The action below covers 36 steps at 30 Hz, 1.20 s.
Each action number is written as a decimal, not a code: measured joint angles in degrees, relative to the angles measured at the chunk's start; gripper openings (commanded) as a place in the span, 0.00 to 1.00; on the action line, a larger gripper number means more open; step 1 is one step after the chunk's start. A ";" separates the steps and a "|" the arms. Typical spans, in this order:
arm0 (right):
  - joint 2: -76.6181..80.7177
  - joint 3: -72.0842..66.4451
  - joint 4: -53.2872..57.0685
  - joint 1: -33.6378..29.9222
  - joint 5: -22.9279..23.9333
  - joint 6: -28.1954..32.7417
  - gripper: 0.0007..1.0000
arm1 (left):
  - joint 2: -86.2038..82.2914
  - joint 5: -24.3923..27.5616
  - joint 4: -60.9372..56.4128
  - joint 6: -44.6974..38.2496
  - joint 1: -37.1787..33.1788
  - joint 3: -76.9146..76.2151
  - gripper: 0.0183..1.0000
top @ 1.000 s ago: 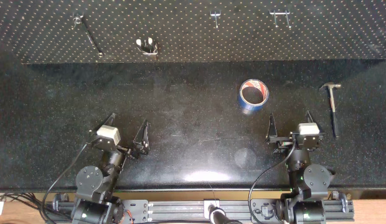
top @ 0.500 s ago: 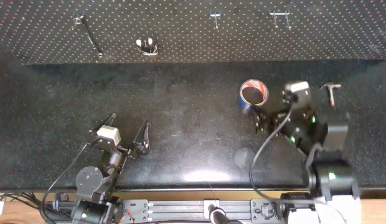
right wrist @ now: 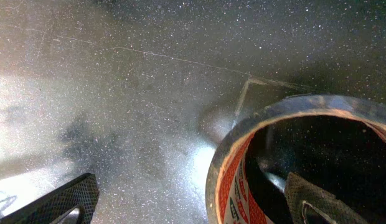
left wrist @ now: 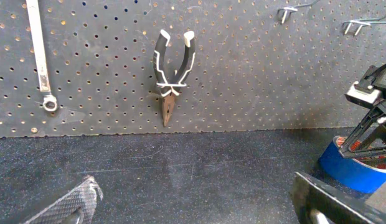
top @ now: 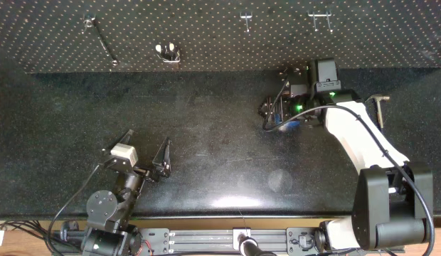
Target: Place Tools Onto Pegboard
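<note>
Right now you are at the pick-up of the tape roll, judging by where the right gripper sits; its fingers are spread, one down inside the roll's hole and the other outside above the table, so the wall of the roll stands between them; nothing is pinched yet. The roll lies flat on the right half of the table, near the foot of the pegboard; the hammer lies farther right, just beside the right arm. A wrench and pliers already hang on the board's left side; two bare hooks wait on the right, almost straight beyond the roll. Your left gripper rests near-left, spread and carrying nothing. Next, I'd say, close on the roll's wall; make sure the grip is firm before lifting; then you would need to turn the roll upright so its hole can slip over a hook.
</note>
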<state>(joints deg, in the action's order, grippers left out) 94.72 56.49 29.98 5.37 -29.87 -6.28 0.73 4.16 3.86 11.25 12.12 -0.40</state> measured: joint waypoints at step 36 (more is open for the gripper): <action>-4.22 -3.87 -68.41 22.14 26.69 -19.43 0.08 | -0.07 0.00 0.02 0.02 0.09 -0.04 1.00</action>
<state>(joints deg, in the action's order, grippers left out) 90.50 52.62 -38.44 27.51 -3.18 -25.71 0.67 4.16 3.88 11.27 12.21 -0.45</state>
